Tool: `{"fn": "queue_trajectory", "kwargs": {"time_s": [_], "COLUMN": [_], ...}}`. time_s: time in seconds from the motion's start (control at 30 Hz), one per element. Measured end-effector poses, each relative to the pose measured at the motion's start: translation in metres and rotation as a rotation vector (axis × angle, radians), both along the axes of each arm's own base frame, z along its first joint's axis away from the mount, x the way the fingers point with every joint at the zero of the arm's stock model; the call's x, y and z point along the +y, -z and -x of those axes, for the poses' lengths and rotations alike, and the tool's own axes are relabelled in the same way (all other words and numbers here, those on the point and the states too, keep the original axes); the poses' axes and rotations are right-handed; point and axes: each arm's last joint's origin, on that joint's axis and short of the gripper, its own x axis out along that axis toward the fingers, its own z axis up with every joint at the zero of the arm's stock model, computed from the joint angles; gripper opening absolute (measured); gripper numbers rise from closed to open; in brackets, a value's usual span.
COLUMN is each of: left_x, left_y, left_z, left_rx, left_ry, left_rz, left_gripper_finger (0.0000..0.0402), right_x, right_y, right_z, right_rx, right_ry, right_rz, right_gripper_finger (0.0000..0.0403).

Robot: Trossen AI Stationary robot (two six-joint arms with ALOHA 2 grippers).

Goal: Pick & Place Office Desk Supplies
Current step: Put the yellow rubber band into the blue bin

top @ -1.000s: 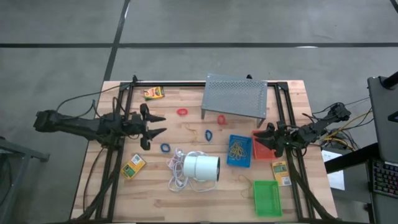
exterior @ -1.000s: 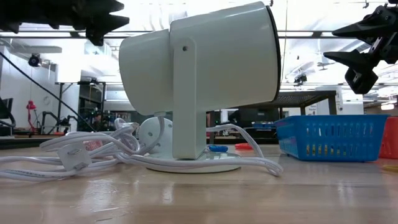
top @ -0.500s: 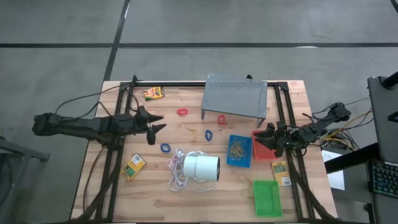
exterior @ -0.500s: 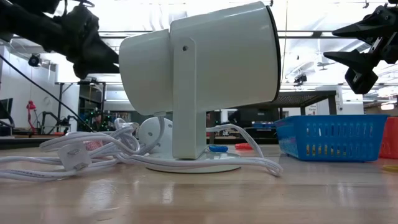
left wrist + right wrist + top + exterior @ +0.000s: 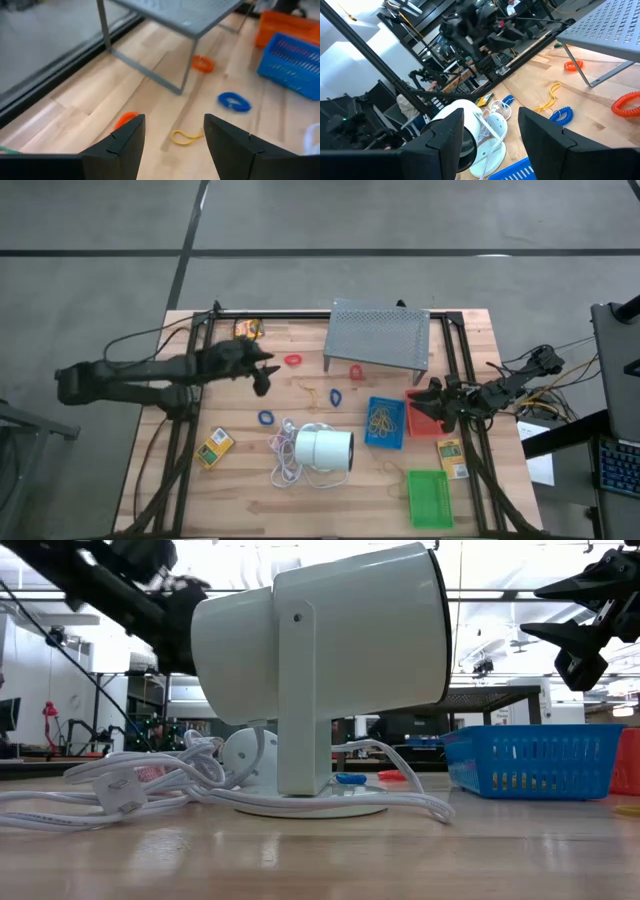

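Pale wood desk (image 5: 300, 500): office supplies lie scattered across its planks, loops and bands loose in the open, apparently waiting to be sorted into the trays on the right-hand side.
Left claw (image 5: 262, 370): fingers spread and empty, reached out over the far-left part of the desk and angled down toward the loose items, which reads as an approach for a pick.
Red loop (image 5: 292, 360): flat on the wood just beside the left claw; in the left wrist view it shows as an orange-red curl (image 5: 125, 119) right by one dark finger.
Tan rubber band (image 5: 186, 135): lies ahead of the left claw, between its two fingers as the wrist camera sees it, untouched.
Blue loops: one (image 5: 335, 395) near the stand's front leg, another (image 5: 265, 418) by the white cord, both apart from the claw.
Second red loop (image 5: 355, 370): tucked at the edge of the grey perforated stand (image 5: 378, 332).
Blue tray (image 5: 385, 422): already holds tan bands; the red tray (image 5: 422, 412) sits beside it, the green tray (image 5: 430, 498) nearer the front edge.
Right claw (image 5: 435, 402): spread, empty, waiting over the red tray.
White cylinder (image 5: 322, 448): rests mid-desk with its cord, no part of the sorting.
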Motion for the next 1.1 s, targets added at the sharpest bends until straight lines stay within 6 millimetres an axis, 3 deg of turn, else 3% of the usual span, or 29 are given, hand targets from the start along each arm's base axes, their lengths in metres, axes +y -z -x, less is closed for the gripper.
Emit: {"fn": "queue_trajectory", "kwargs": {"time_s": [0.27, 0.8, 1.1], "left_x": [0.048, 0.075, 0.075], "left_y": [0.033, 0.087, 0.096], "left_z": [-0.013, -0.065, -0.082], "left_rx": [0.071, 0.216, 0.240], "left_ry": [0.115, 0.282, 0.346], "left_rz": [0.070, 0.175, 0.141], "left_gripper_finger": [0.0207, 0.0207, 0.0212], "right_x": [0.000, 0.000, 0.000], "right_y": [0.000, 0.000, 0.000], "right_z": [0.000, 0.000, 0.000], "right_rx": [0.000, 0.000, 0.000], "right_ry": [0.000, 0.000, 0.000], "right_rz": [0.000, 0.000, 0.000], "right_gripper_finger": [0.0185, 0.0185, 0.0185]}}
